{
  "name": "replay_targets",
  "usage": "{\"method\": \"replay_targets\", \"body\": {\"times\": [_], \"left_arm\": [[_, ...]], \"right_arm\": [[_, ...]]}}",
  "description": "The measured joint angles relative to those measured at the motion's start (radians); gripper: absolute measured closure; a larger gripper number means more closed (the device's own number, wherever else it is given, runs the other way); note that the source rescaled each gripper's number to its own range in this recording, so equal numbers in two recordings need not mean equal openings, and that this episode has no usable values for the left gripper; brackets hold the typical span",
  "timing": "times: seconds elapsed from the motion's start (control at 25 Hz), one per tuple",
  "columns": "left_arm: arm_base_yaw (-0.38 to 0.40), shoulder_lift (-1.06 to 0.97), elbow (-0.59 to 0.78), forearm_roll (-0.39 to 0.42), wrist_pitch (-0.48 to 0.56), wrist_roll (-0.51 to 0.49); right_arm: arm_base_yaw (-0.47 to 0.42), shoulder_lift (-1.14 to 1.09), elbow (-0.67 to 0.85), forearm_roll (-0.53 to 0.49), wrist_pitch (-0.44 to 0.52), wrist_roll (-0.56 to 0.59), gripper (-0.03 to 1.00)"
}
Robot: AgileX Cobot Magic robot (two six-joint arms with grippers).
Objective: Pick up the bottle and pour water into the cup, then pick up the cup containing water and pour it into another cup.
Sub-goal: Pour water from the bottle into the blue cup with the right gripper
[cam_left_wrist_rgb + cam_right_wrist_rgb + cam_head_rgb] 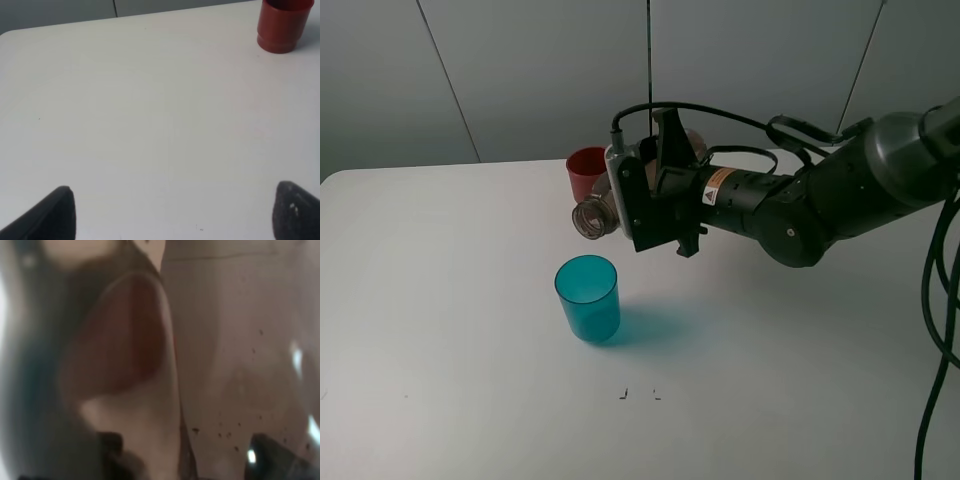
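Lying nearly level above the table (450, 300), the bottle (592, 215) is carried in the right gripper (650, 195). The jaws are closed tight on the bottle's smoky grey-brown body. The uncapped neck juts out past the fingers toward the left of the exterior high view.

Item, teal cup (588, 298): translucent and upright. It is set on the table near the middle, below the bottle's mouth in the exterior high view and apart from it. Whether anything is in it cannot be told.

Item, red cup (585, 172): opaque and upright. It is set farther back on the table, behind the bottle's neck, and is partly hidden by it. In the left wrist view the red cup (282, 25) is seen well away from the left gripper, with its stepped base on the white surface.

Item, left gripper (172, 215): only two dark fingertips (55, 215) are seen, spread wide apart. Nothing is held between them, and bare table lies beneath.

Item, right arm: black, reached in from the right side of the table, with cables looped above it.

Item, right wrist view: it is filled by the blurred wall of the bottle (225, 365), which is dotted with dark specks. A red-brown shape is seen through the wall; what it is cannot be told.
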Motion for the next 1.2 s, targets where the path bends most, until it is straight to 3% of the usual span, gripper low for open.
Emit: {"method": "replay_targets", "body": {"times": [1.2], "left_arm": [[0.0, 0.0, 0.0, 0.0, 0.0, 0.0]], "right_arm": [[0.02, 0.0, -0.017, 0.0, 0.0, -0.122, 0.92]]}}
